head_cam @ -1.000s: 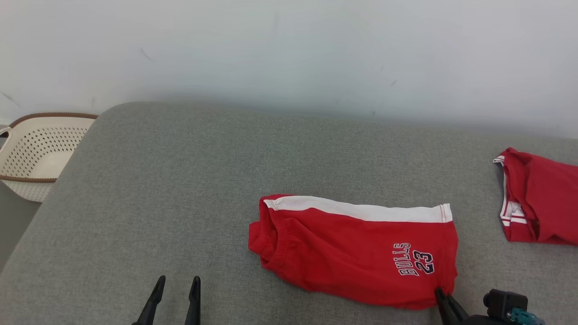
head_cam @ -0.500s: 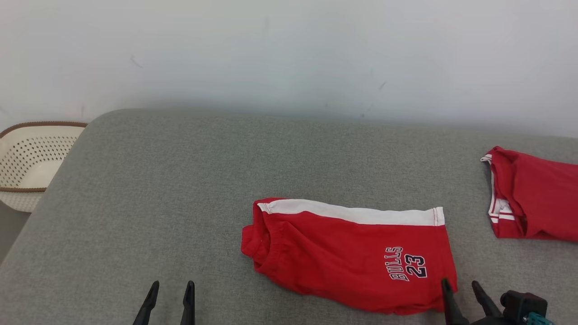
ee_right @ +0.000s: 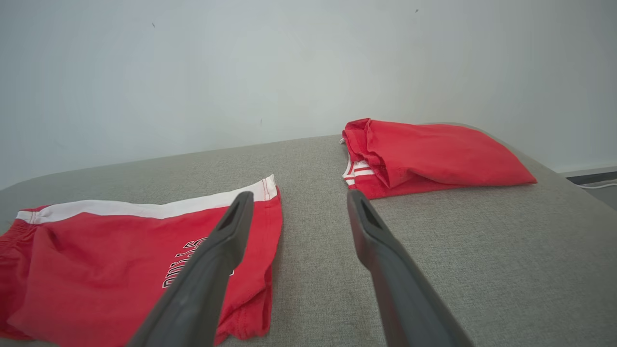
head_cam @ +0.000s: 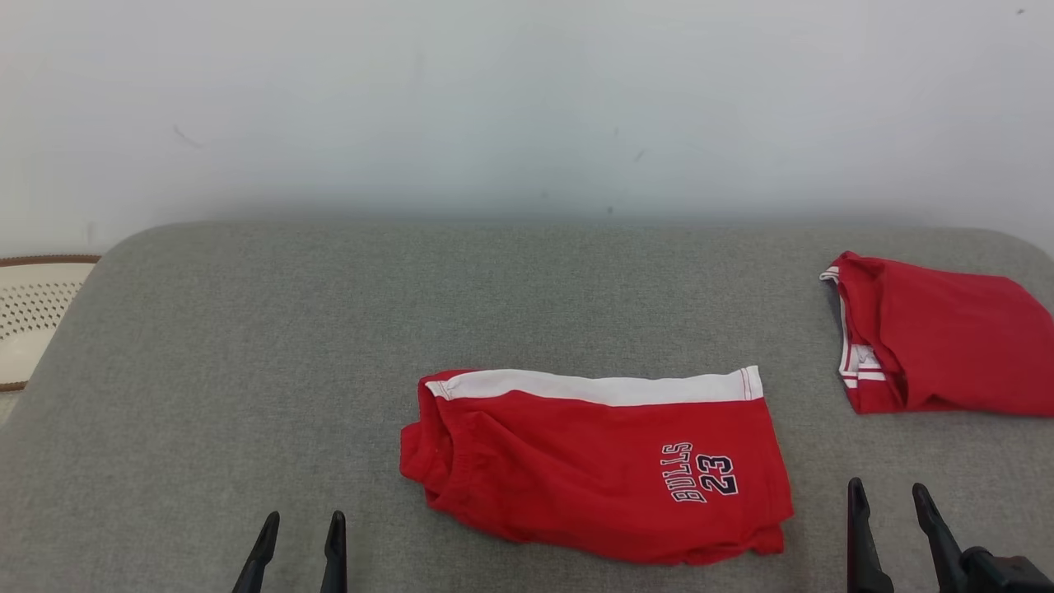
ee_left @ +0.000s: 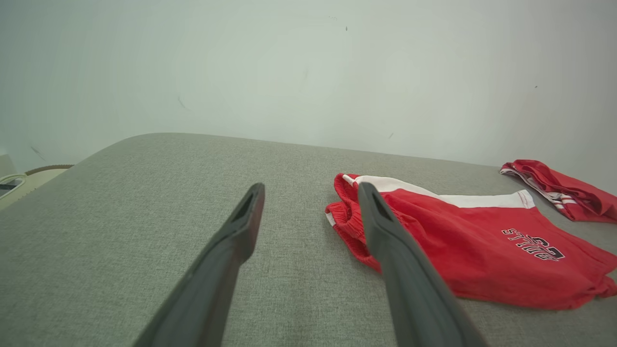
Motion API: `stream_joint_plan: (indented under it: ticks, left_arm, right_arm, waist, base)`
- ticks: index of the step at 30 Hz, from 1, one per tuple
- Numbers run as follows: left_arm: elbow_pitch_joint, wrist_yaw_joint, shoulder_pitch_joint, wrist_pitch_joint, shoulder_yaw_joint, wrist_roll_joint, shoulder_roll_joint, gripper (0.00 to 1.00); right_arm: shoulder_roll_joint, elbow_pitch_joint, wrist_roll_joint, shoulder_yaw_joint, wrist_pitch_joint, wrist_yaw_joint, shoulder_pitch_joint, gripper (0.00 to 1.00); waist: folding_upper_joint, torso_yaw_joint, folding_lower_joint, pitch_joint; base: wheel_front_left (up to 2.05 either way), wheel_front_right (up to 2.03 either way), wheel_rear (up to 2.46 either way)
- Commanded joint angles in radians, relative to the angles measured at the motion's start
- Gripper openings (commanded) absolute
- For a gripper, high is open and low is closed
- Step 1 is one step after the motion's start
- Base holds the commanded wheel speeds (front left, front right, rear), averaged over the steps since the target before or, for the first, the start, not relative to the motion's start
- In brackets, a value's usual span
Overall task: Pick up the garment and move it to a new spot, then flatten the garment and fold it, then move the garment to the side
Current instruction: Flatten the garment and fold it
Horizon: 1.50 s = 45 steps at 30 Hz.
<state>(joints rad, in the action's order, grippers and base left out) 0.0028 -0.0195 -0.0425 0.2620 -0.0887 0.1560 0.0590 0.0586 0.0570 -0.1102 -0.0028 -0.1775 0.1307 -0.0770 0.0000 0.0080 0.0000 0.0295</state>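
At 9 o'clock in the head view a perforated cream basket (head_cam: 25, 317) sits beyond the edge of the grey padded worktop (head_cam: 329, 329). The whole picture has slid sideways over the last second, which is the camera turning, not the things moving. At 7 o'clock the left gripper (head_cam: 304, 520) hovers low over bare fabric with its jaws released and nothing between them, well apart from the cloth and placed as it was a second ago. Toward 6 o'clock lie the red shorts (head_cam: 593, 473), folded flat. Their gathered waistband faces 9 o'clock, a white stripe runs along the far edge, and the "BULLS 23" lettering sits near the hem at the 3 o'clock end. The real change is at 5 o'clock. A second ago the right gripper (head_cam: 888, 489) had its tips pinched together at the near hem corner of the shorts. Now its jaws are spread and empty, with a strip of grey between them and the hem. That reads as the fold being let go and finished, with only the move to the side left. At 3 o'clock a second red garment (head_cam: 939, 346) lies folded near the worktop's end, probably marking where the shorts should go.
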Motion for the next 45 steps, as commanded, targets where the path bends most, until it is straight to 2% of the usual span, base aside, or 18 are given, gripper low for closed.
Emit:
stream_joint_plan:
  ticks: [1,11,45]
  left_arm:
    - [0.0,-0.002,-0.02,0.004,0.002,-0.006,0.004,1.0]
    - [-0.016,-0.013,-0.027,0.004,0.008,-0.033,0.021,1.0]
    - [-0.027,-0.044,-0.031,0.0,-0.005,-0.039,0.055,1.0]
  right_arm:
    - [-0.003,-0.009,0.006,-0.005,-0.007,0.0,-0.013,1.0]
    - [-0.009,-0.079,0.007,0.001,-0.04,0.0,-0.061,1.0]
    - [-0.009,-0.068,0.033,0.012,-0.01,0.0,-0.067,1.0]
  waist:
    - [0.0,-0.011,0.0,0.003]
    - [0.0,-0.034,0.0,0.009]
    - [0.0,-0.044,0.0,-0.001]
  base:
    - [0.0,0.0,0.0]
    - [0.0,0.0,0.0]
    - [0.0,0.0,0.0]
